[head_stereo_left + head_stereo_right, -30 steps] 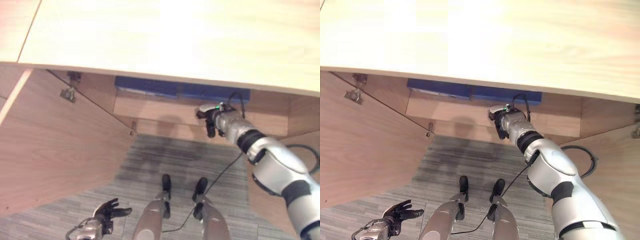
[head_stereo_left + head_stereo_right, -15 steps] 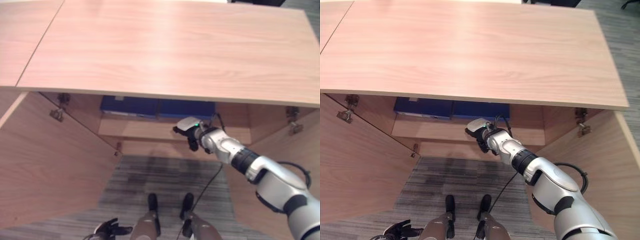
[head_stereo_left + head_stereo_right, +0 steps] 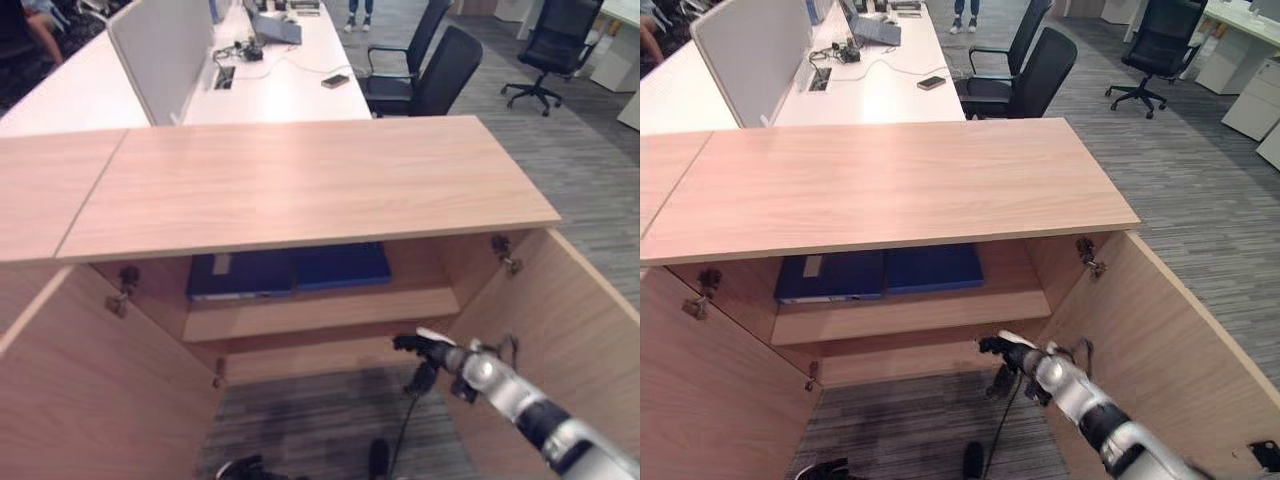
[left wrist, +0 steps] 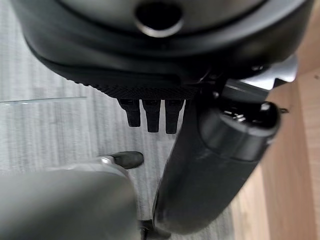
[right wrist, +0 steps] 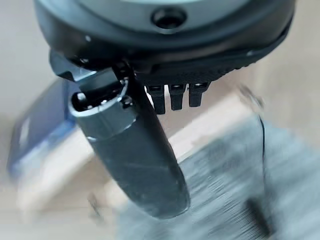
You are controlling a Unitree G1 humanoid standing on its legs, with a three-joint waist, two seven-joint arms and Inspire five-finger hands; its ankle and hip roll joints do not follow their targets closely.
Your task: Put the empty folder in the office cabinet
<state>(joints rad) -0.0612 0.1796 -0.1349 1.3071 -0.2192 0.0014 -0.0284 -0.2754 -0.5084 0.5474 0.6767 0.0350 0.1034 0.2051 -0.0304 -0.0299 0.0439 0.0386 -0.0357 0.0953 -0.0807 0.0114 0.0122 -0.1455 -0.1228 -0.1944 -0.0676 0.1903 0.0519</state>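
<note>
Two flat dark blue folders [image 3: 288, 271] lying side by side on upper shelf inside open light wood cabinet [image 3: 300, 190]. Right hand [image 3: 428, 352] below shelf front, fingers relaxed, empty. Left hand [image 4: 150, 60] low over grey carpet [image 4: 55, 125], fingers loose, holding nothing.

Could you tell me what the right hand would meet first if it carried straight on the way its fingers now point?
Probably the front edge of the cabinet's lower shelf. The right hand, empty, points into the open cabinet just below it, though depth is hard to judge. The blue folders lie on that shelf.
</note>
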